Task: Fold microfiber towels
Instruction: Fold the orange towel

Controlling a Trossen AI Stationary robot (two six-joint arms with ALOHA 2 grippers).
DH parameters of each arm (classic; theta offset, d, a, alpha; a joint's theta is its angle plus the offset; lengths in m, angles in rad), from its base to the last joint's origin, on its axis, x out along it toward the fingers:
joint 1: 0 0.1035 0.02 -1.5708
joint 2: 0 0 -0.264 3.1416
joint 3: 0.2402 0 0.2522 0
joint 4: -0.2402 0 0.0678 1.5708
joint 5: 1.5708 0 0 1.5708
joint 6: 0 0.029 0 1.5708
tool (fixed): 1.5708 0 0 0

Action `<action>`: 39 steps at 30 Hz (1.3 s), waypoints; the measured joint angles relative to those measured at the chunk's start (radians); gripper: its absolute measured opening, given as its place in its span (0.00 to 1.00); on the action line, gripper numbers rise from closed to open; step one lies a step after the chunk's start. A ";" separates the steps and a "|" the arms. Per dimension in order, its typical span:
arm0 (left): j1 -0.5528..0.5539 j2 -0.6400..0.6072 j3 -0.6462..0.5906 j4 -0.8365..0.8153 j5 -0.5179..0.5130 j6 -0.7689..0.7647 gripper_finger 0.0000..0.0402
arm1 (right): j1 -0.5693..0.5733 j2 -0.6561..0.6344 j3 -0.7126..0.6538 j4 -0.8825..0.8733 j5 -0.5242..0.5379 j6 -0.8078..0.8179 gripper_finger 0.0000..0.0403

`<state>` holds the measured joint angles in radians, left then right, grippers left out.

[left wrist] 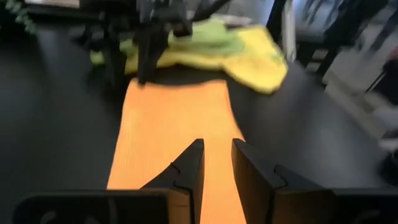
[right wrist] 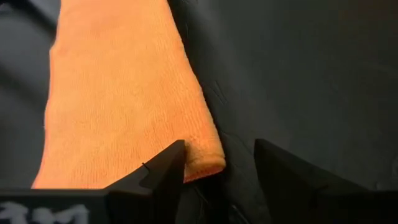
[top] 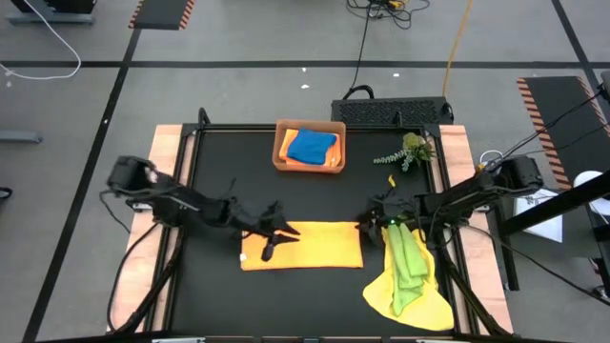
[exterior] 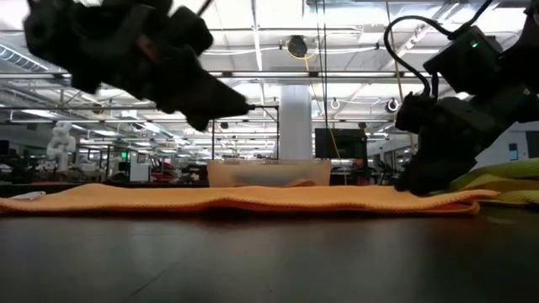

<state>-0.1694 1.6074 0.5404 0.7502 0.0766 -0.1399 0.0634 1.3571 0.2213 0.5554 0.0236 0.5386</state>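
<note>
High view: folded orange towel (top: 310,245) flat between left fingers (top: 270,250) and right fingers (top: 367,229), both spread, empty.

A folded towel (top: 307,245) lies flat on the table (top: 229,181), between the left pincer (top: 270,244) and right pincer (top: 368,227); two heaped towels (top: 410,272) sit right, a tray (top: 310,147) behind.
</note>
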 joint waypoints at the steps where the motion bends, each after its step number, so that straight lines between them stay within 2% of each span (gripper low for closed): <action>1: 0.022 0.038 0.001 0.069 0.037 -0.006 0.21 | 0.000 0.014 0.000 0.012 0.001 0.005 0.44; 4: 0.068 0.127 0.021 0.174 0.102 -0.059 0.21 | 0.004 0.059 0.001 0.052 0.005 -0.007 0.39; 8: 0.106 0.229 0.074 0.173 0.109 -0.104 0.24 | 0.004 0.104 0.001 0.107 0.009 -0.036 0.29; 13: 0.123 0.327 0.191 0.134 0.109 -0.129 0.40 | 0.007 0.090 -0.001 0.198 -0.008 -0.086 0.07; 15: 0.128 0.356 0.251 0.084 0.110 -0.119 0.47 | 0.006 0.068 0.000 0.229 -0.006 -0.105 0.02; 19: 0.147 0.374 0.368 -0.065 0.109 -0.096 0.57 | 0.006 0.013 0.000 0.253 -0.004 -0.117 0.03; 24: 0.165 0.373 0.487 -0.203 0.106 -0.031 0.64 | 0.007 -0.038 -0.001 0.246 -0.005 -0.152 0.01; 32: 0.198 0.372 0.593 -0.313 0.107 0.000 0.66 | 0.007 -0.081 0.000 0.262 -0.027 -0.202 0.00; 39: 0.216 0.372 0.611 -0.314 0.112 0.001 0.66 | 0.007 -0.087 0.048 0.261 -0.027 -0.270 0.00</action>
<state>0.0464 1.9797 1.1515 0.4362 0.1890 -0.1392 0.0700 1.2697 0.2689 0.8167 -0.0036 0.2690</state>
